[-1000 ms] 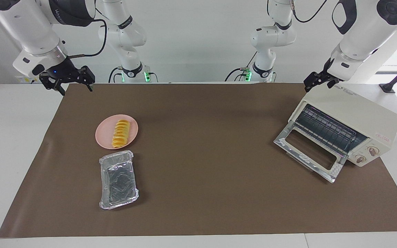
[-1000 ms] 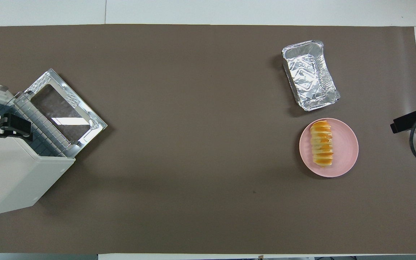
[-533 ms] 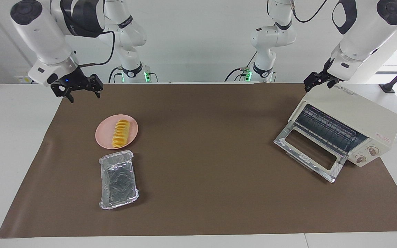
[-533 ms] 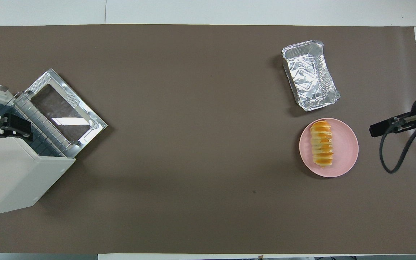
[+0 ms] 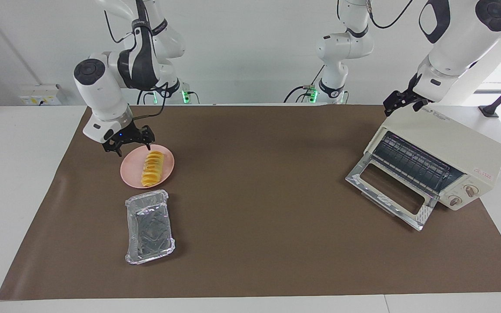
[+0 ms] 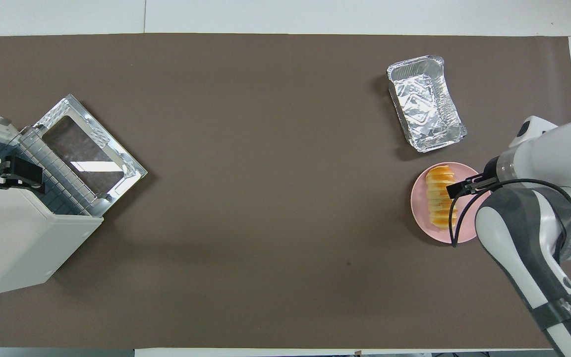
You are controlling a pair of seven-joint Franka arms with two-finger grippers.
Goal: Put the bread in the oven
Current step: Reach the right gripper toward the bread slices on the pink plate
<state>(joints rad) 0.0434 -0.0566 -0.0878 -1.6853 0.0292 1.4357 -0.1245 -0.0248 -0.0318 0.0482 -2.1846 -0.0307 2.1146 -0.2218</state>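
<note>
Bread [image 5: 152, 168] lies on plate [image 5: 134, 174] under right end effector [image 5: 131, 143].

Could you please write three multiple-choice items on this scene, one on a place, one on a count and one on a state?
1. Where does the bread lie?
A. on the pink plate
B. in the foil tray
C. on the rack of the oven

2. How many round knobs show on the oven's front?
A. one
B. two
C. four

3. How does the oven door stand?
A. shut
B. dropped open
C. taken off

Answers:
1 A: the loaf rests on the plate, and the foil tray, farther from the robots, holds nothing.
2 B: two knobs sit side by side at the front's corner.
3 B: the glass door hangs down and the wire rack shows.

The right gripper is over the plate's edge; the left gripper waits over the oven's top.
</note>
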